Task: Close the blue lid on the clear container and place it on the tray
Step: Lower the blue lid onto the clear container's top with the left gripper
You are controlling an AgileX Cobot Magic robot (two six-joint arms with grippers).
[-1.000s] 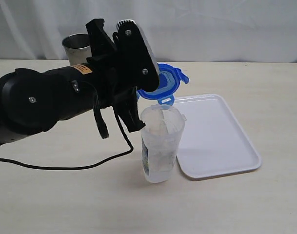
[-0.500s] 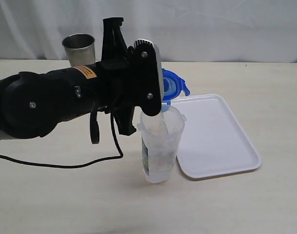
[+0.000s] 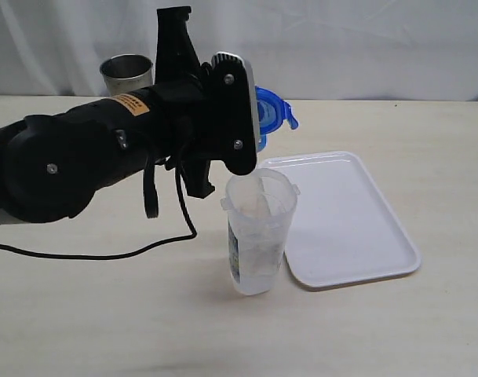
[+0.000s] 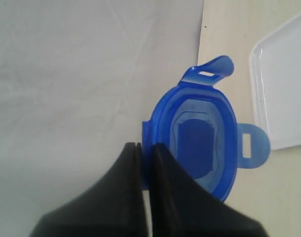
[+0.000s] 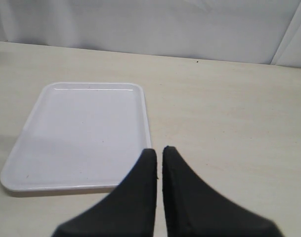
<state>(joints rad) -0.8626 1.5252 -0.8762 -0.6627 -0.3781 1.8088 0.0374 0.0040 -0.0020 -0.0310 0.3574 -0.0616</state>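
I am pinching the lid (image 4: 204, 143) by its edge in my left gripper (image 4: 144, 147), holding it on edge, aloft near the open container (image 3: 258, 232) standing just beside the tray (image 3: 356, 212). Next I am aiming to level it, centre it over the mouth and press squarely.

Bright, even light; soft shadows.
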